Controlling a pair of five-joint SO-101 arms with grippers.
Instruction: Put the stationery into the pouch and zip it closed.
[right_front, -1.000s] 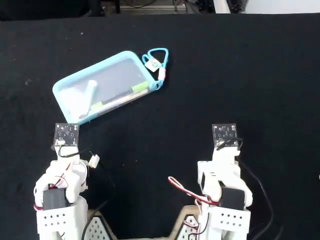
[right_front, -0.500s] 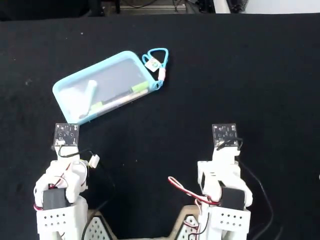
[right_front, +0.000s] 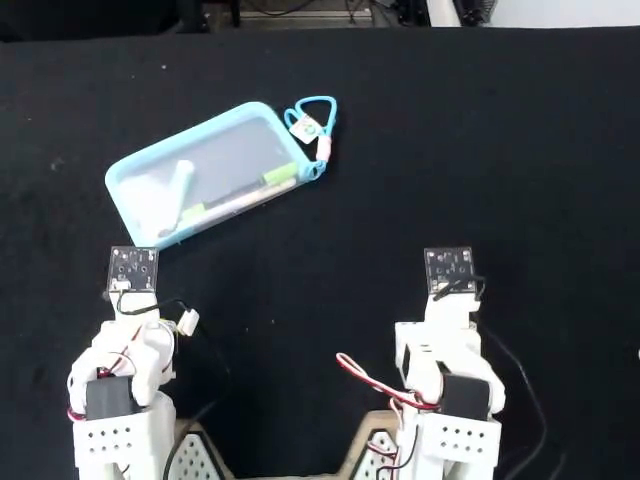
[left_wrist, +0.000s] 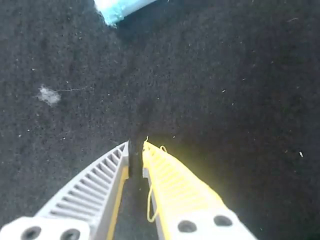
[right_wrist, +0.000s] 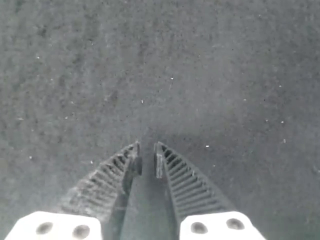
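Note:
A light blue see-through pouch (right_front: 205, 172) lies slanted on the black table at the upper left, with pens and a white item inside it. Its zip pull and a blue carabiner loop (right_front: 313, 118) sit at its right end. A corner of the pouch (left_wrist: 117, 8) also shows in the left wrist view. Both arms are folded back at the near edge. My left gripper (left_wrist: 135, 146) is shut and holds nothing, just short of the pouch's near corner. My right gripper (right_wrist: 146, 149) is shut over bare cloth, far from the pouch.
The black cloth (right_front: 480, 150) covers the whole table. A small pale speck of lint (left_wrist: 48, 95) lies near my left gripper. Red and black cables (right_front: 365, 378) trail by the arm bases at the front edge.

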